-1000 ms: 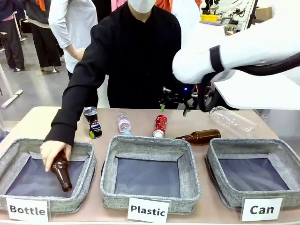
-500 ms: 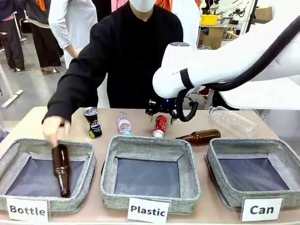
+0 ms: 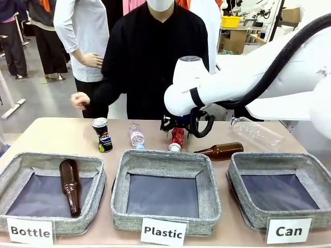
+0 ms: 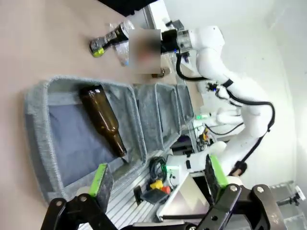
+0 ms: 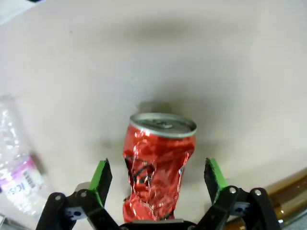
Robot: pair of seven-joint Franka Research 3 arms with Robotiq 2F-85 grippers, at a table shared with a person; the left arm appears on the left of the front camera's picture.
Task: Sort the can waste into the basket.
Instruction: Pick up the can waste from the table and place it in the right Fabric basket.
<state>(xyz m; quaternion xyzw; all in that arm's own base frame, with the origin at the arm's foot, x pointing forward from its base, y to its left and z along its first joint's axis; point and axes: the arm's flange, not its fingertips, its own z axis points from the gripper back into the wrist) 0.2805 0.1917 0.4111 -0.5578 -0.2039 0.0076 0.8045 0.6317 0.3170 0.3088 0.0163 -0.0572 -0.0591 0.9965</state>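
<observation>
The shiny red crushed can (image 3: 177, 138) lies on the table beyond the middle basket. In the right wrist view the red can (image 5: 159, 163) sits between the green pads of my right gripper (image 5: 158, 176), which is open around it without touching. In the front view the right gripper (image 3: 177, 124) hovers just above that can. The black Pepsi can (image 3: 102, 135) stands at the far left of the table; it also appears as the black can (image 4: 106, 40) in the left wrist view. The basket (image 3: 282, 191) labelled "Can" sits at the front right, nothing in it. My left gripper (image 4: 158, 179) is open, off to the side of the "Bottle" basket.
A brown bottle (image 3: 70, 185) lies in the "Bottle" basket (image 3: 15, 173). The "Plastic" basket (image 3: 165, 160) is in the middle. A small clear bottle (image 3: 136, 135), a brown bottle (image 3: 222, 150) and a large clear bottle (image 3: 257, 133) lie on the table. The person's hand (image 3: 79, 99) is raised behind the far edge.
My right arm swung left and lowered its gripper over the red can. The person let go of the brown bottle in the "Bottle" basket and pulled the hand back.
</observation>
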